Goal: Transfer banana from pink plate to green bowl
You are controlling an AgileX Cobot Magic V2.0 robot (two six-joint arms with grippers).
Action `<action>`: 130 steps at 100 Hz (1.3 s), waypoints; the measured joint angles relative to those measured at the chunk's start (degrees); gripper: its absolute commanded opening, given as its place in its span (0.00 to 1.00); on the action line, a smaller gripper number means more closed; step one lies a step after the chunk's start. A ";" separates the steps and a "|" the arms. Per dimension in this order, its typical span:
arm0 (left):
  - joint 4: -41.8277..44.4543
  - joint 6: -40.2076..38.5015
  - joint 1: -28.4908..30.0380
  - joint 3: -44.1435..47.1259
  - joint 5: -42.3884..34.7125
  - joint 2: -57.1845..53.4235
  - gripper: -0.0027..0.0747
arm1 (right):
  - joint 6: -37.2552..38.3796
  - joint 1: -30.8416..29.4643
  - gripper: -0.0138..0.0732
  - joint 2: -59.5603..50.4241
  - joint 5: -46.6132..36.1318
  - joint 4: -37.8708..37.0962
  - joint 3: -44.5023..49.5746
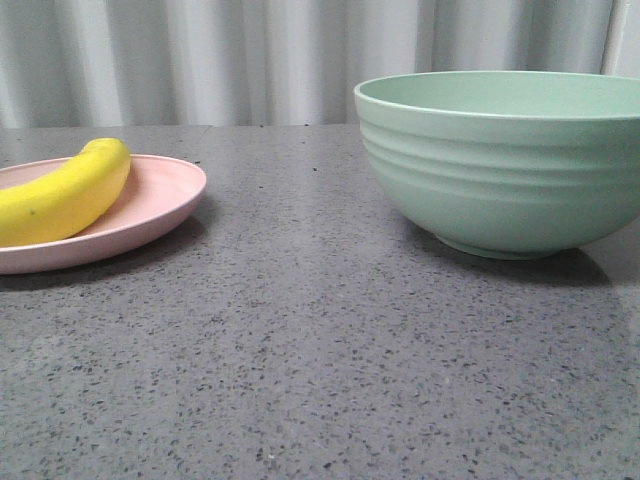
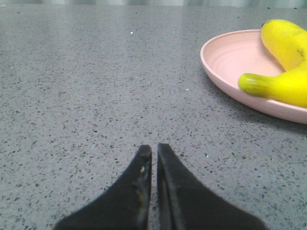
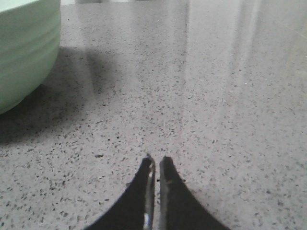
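The yellow banana (image 1: 65, 192) lies on the pale pink plate (image 1: 165, 205) at the left of the grey table. The mint-green ridged bowl (image 1: 505, 165) stands at the right, empty as far as I can see. Neither gripper shows in the front view. In the left wrist view my left gripper (image 2: 154, 149) is shut and empty, low over the table, apart from the plate (image 2: 225, 57) and the banana (image 2: 283, 62). In the right wrist view my right gripper (image 3: 156, 160) is shut and empty over bare table, with the bowl (image 3: 24, 48) off to one side.
The grey speckled tabletop (image 1: 300, 330) stretches between plate and bowl. A pale pleated curtain (image 1: 250, 60) hangs behind the table's far edge.
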 measured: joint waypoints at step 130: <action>6.13 0.00 0.00 0.00 -0.60 0.00 0.01 | 0.00 0.00 0.07 0.00 0.00 0.00 0.00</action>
